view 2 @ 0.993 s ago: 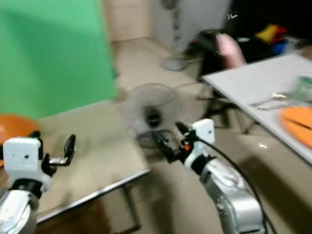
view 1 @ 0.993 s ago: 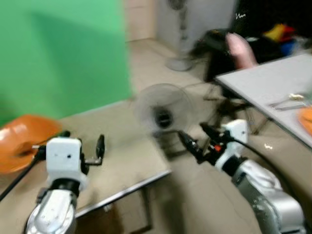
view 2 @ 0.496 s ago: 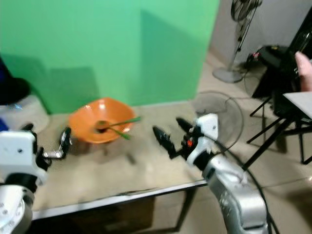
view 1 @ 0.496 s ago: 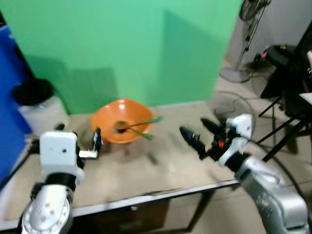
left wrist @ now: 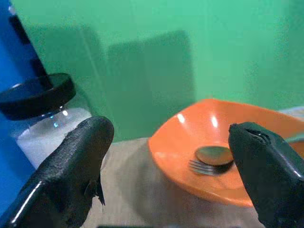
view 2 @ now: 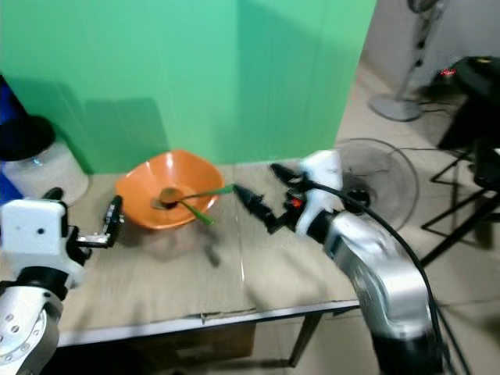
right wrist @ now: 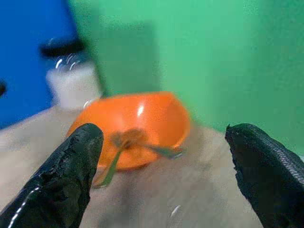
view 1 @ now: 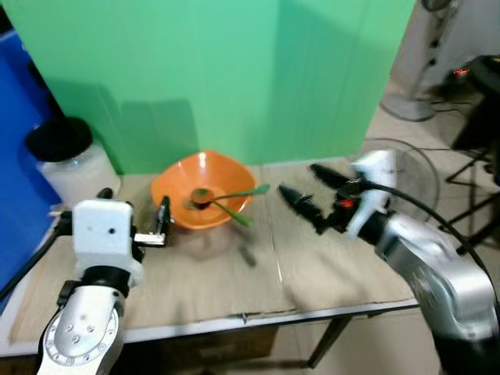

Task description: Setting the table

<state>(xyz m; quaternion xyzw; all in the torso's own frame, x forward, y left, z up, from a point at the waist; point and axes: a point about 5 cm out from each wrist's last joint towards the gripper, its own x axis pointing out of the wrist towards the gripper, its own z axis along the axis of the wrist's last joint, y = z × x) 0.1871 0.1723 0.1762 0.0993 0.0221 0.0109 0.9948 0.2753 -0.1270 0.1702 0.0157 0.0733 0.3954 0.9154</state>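
Orange bowl is seated on the table, close to the green backdrop. Green-handled utensils, a spoon and a fork, are lying inside the bowl, handles over its rim. Left gripper is held just left of the bowl, fingers spread apart, empty. Right gripper is held just right of the bowl, fingers likewise parted, empty. A black-lidded jar is standing left of the bowl.
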